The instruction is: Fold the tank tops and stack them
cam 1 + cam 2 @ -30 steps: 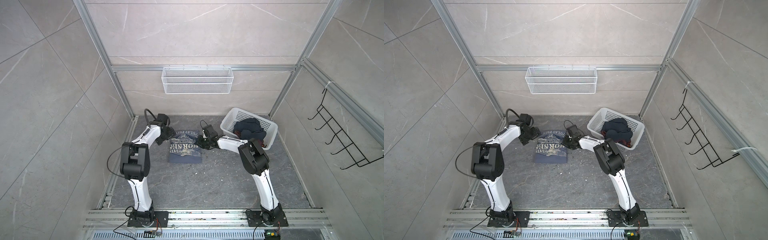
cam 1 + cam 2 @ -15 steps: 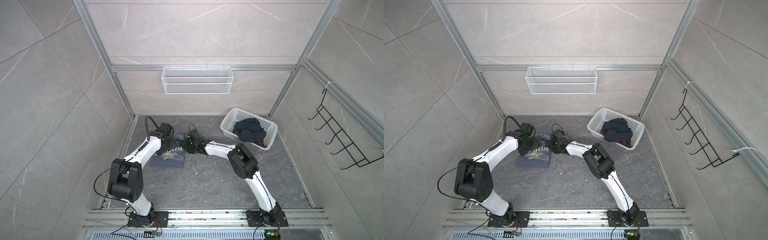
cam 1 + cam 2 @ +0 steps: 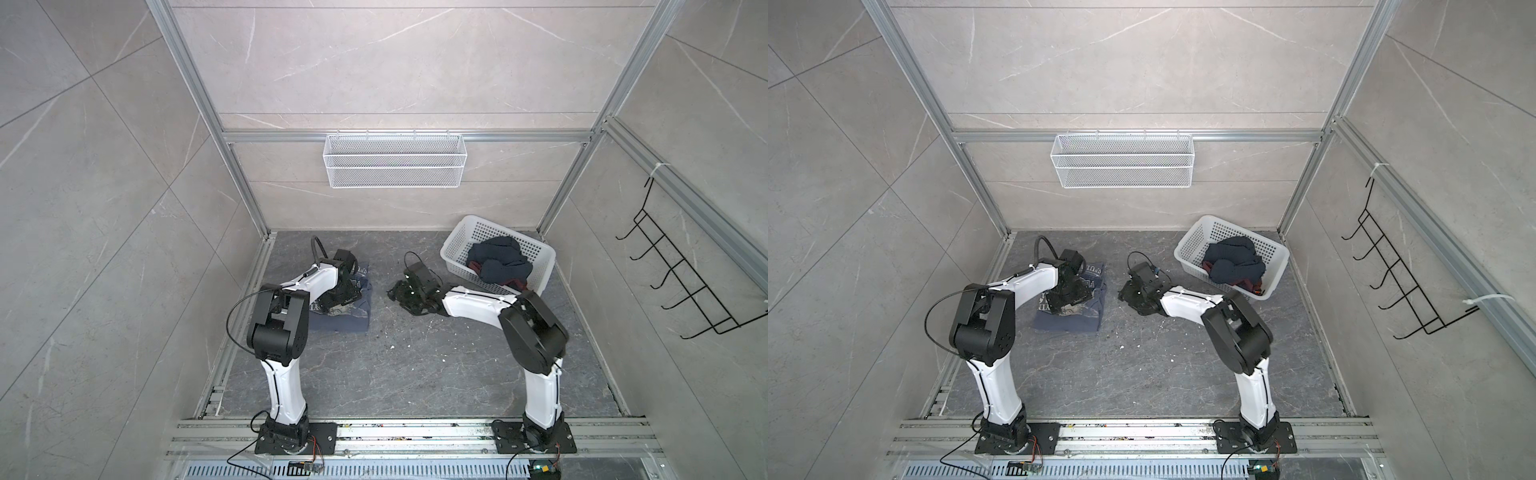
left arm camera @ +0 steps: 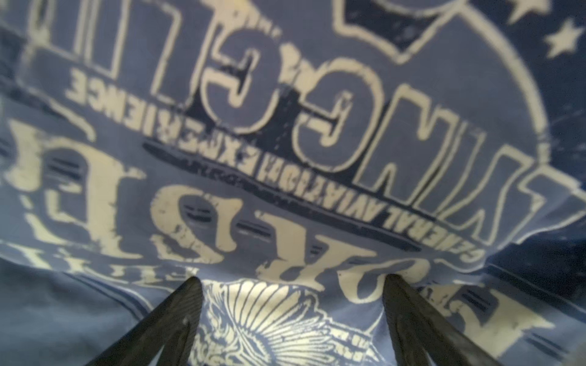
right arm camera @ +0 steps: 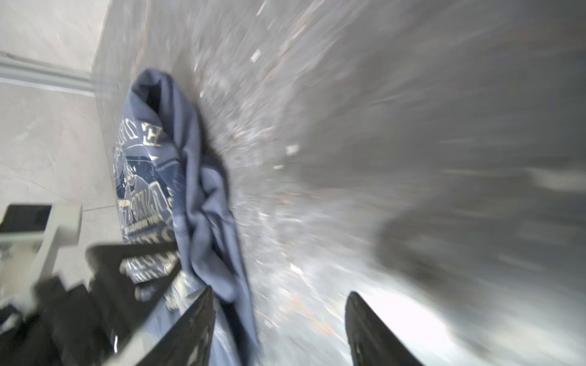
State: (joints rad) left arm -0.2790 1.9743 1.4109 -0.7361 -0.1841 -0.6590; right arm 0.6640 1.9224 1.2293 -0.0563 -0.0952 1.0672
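1. Dark grey stone floor (image 3: pixel 415 365) fills the bottom of a tiled, metal-framed booth, and a white wire shelf (image 3: pixel 392 166) hangs on the back wall.
2. The left pincer (image 3: pixel 340 296) points down over the slate-blue tank top (image 3: pixel 347 323), which lies folded on the floor directly beneath it with its white lettering up.
3. In the left wrist view its two black fingers (image 4: pixel 165 323) stand spread wide, the print showing between them and nothing pinched. I cannot tell whether the tips touch the cloth.
4. The right pincer (image 3: pixel 401 293) sits low over bare floor, near that top's closest edge but apart from it.
5. The right wrist view is blurred, yet its fingers (image 5: pixel 371 336) show spread with only floor between them. The blue top's crumpled edge lies beyond one finger.
6. The dark navy tank top (image 3: pixel 498 262) lies bunched in the white perforated basket (image 3: pixel 455 243), behind the right pincer and well apart from both pincers.
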